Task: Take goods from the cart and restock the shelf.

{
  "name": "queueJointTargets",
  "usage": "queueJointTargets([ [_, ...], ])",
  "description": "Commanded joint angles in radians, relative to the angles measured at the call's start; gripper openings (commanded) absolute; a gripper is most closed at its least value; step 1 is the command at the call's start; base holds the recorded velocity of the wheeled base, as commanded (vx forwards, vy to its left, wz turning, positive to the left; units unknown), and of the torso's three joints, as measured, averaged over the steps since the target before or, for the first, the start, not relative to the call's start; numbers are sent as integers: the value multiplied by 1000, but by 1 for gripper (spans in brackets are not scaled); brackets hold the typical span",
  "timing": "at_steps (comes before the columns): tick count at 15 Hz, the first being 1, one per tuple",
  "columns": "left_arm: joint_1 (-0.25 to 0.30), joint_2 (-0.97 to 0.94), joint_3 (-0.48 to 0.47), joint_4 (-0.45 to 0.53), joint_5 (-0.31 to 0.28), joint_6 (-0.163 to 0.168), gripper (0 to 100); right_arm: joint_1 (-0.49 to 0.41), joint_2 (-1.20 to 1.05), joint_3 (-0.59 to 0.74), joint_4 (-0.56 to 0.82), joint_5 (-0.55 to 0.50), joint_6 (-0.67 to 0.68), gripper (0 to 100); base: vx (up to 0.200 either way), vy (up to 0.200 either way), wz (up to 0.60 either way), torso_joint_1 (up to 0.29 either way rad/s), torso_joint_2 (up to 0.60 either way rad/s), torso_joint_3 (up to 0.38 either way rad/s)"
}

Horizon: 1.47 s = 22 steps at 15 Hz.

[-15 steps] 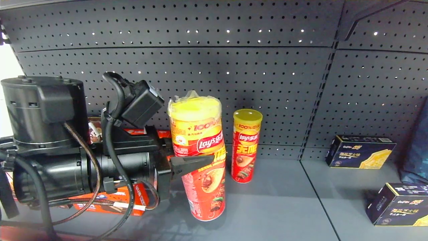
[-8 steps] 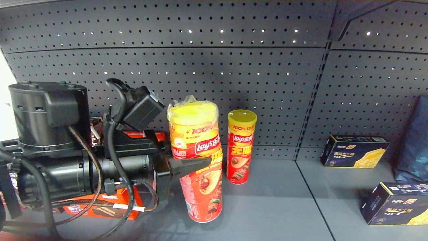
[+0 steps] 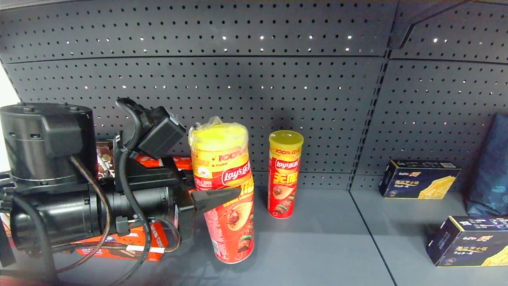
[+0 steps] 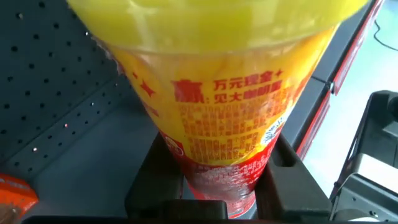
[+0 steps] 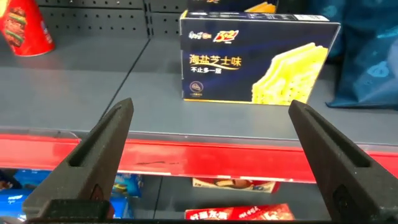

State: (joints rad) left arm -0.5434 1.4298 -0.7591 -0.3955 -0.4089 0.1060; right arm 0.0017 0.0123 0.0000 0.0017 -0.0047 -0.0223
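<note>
- Two fingers of our left gripper (image 3: 216, 194) clamp a chip can (image 3: 222, 167), upright towards the shelf's (image 3: 317, 246) front left.
- Our right gripper (image 5: 211, 155) gapes wide, empty, facing a box (image 5: 249, 62) near the front edge.

The left gripper (image 4: 224, 182) is clamping a tall chips can (image 4: 224, 118) by its red lower part, with a black finger (image 4: 152, 180) pressing on each side. The can is rising toward the camera, its yellow band of red print widening up to a yellow lid (image 4: 217, 25) under clear wrap. A dark pegboard wall (image 4: 43, 81) and the grey shelf (image 4: 106, 155) are lying behind it. A corner of an orange box (image 4: 15, 193) is peeking in on the shelf. A red edge strip (image 4: 342, 68) is running along the shelf's front.
</note>
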Motion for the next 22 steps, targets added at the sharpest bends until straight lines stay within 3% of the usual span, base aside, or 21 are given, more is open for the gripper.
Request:
queueJointTargets([
  [1,-1,-14,37,-3,2,1,0,-16,29,-2,1,-40,1,100,0,0,0,0,0,0],
  [3,-3,-26,35,1,4,1,0,-8,41,-3,0,-28,4,100,0,0,0,0,0,0],
  [4,-3,-25,35,1,21,1,0,8,140,-199,-3,11,70,100,0,0,0,0,0,0],
  [5,-4,-26,43,3,30,0,0,11,403,-448,0,8,206,100,0,0,0,0,0,0],
  [6,-3,-26,47,1,35,-2,0,20,500,-565,6,18,183,100,0,0,0,0,0,0],
  [8,3,-26,52,-2,47,-3,0,60,584,-578,14,68,-8,100,0,0,0,0,0,0],
  [11,10,-26,70,-6,47,-3,0,187,735,-603,14,106,-125,100,0,0,0,0,0,0],
  [14,23,-25,73,-40,45,-2,0,277,917,-646,4,109,-128,100,0,0,0,0,0,0],
  [16,23,-25,86,-43,44,0,0,360,1037,-647,-98,106,-131,100,0,0,0,0,0,0],
  [18,23,-25,113,-48,44,1,0,363,1146,-660,-238,164,-126,100,0,0,0,0,0,0],
  [19,25,-26,141,-68,44,1,0,362,1187,-678,-256,216,-126,100,0,0,0,0,0,0],
  [22,26,-25,184,-126,42,-2,0,376,1315,-721,-282,246,-130,100,0,0,0,0,0,0],
])
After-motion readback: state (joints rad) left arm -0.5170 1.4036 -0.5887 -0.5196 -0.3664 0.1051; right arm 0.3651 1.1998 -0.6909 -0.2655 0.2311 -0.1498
